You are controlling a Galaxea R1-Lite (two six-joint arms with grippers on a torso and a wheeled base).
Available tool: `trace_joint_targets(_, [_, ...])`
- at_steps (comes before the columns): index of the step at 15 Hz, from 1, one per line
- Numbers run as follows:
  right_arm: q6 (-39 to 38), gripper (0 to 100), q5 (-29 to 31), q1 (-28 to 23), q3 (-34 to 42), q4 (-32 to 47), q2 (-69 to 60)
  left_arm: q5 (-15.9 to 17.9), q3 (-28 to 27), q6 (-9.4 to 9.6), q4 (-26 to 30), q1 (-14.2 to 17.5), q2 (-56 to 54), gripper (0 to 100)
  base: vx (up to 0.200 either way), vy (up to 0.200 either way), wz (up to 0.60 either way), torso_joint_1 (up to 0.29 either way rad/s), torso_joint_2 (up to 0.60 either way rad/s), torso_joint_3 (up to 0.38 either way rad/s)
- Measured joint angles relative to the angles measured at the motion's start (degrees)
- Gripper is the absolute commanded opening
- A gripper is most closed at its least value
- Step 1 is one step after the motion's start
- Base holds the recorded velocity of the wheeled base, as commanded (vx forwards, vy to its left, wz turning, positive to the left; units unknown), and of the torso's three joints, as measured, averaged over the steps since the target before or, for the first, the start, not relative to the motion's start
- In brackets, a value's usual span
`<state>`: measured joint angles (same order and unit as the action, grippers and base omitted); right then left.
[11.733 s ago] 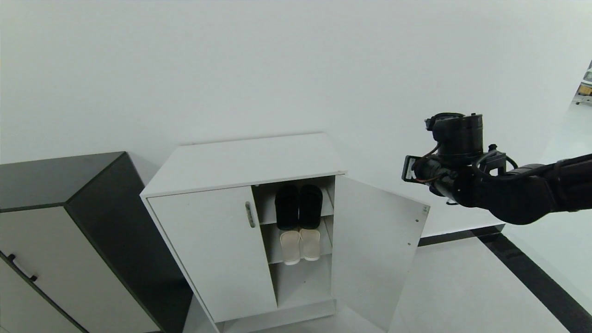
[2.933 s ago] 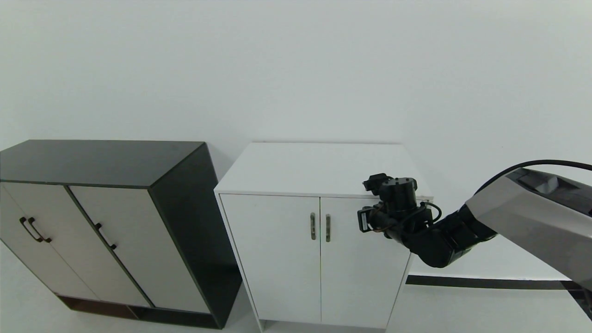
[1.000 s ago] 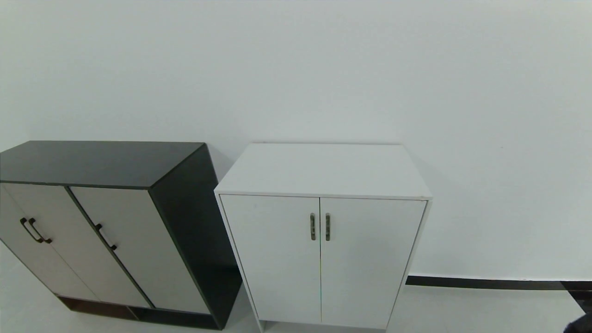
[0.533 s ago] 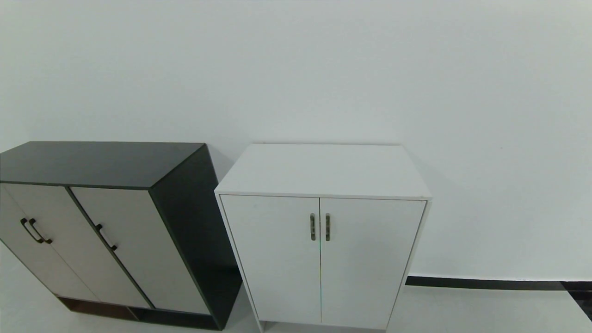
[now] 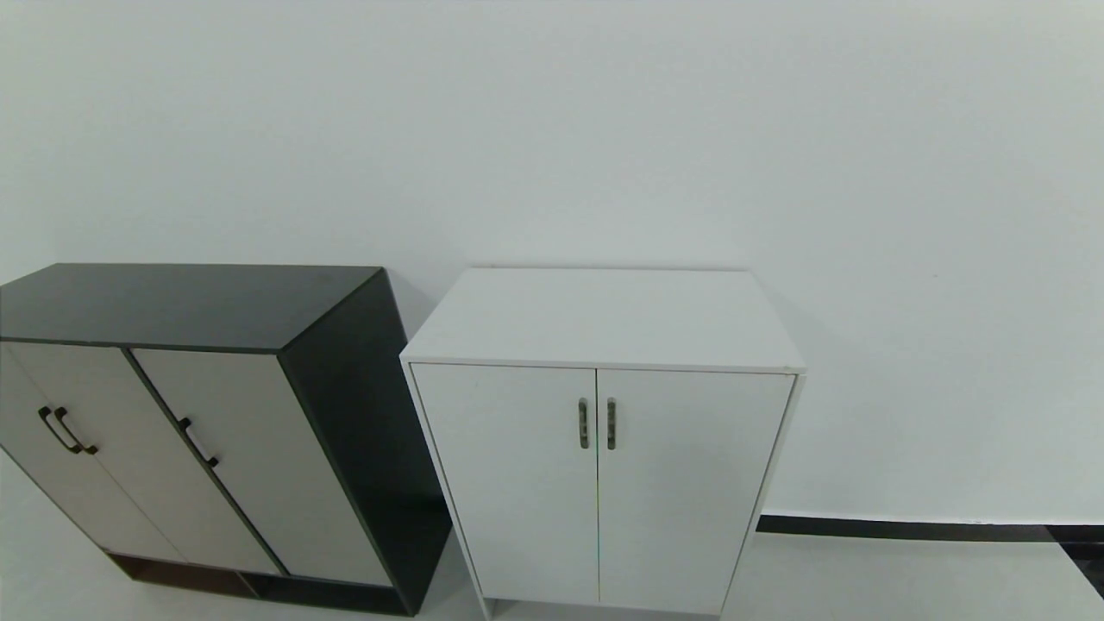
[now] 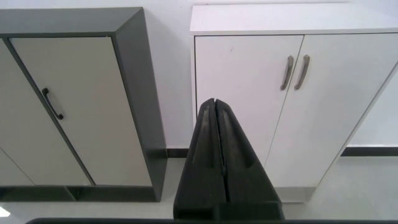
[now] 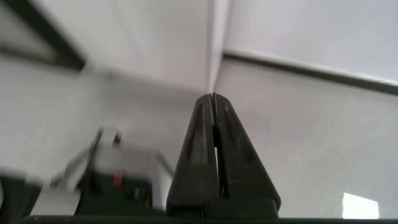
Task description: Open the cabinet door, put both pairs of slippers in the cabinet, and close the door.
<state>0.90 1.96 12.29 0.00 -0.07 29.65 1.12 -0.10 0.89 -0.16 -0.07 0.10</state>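
The white cabinet [image 5: 604, 414] stands against the wall with both doors shut, two metal handles [image 5: 597, 423] side by side at the middle seam. It also faces the left wrist camera as the white cabinet [image 6: 292, 87], at some distance. My left gripper [image 6: 216, 102] is shut with nothing between its fingers, pointing toward that cabinet. My right gripper [image 7: 214, 98] is shut and empty too, aimed at a white wall and the floor with a dark baseboard [image 7: 298, 68]. The slippers are hidden behind the doors.
A black cabinet with grey doors [image 5: 198, 431] stands directly left of the white one, seen too as the black cabinet [image 6: 74, 93]. A dark stripe [image 5: 906, 528] runs along the wall base at the right. Pale floor lies in front of both cabinets.
The right door of the white cabinet went from open, slippers on the shelves, to shut. My right arm then drew back out of the head view. Over the last half second only my right gripper still moves, out of that view.
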Motion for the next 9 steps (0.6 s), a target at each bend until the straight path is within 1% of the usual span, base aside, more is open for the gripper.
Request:
trace_joint_targets(2, [-0.04, 0, 0.13, -6.07, 0.00, 0.02, -7.90, 0.02, 0.02, 0.00, 0.02, 0.00, 0.00, 0, 0.000, 0.000, 0.00, 0.000, 0.00, 0.000])
trace_joint_targets(4, [-0.04, 0, 0.20, -9.29, 0.00, 0.05, -14.60, 0.00, 0.02, 0.00, 0.00, 0.00, 0.00, 0, 0.000, 0.000, 0.00, 0.000, 0.00, 0.000])
trace_joint_targets(6, [-0.04, 0, 0.27, -10.62, 0.00, 0.07, -20.03, 0.02, 0.02, -0.02, 0.02, 0.00, 0.00, 0, 0.000, 0.000, 0.00, 0.000, 0.00, 0.000])
trace_joint_targets(9, [-0.15, 0, 0.20, -11.22, -0.02, 0.07, -25.47, 0.02, 0.00, 0.00, 0.00, 0.00, 0.00, 0, 0.000, 0.000, 0.00, 0.000, 0.00, 0.000])
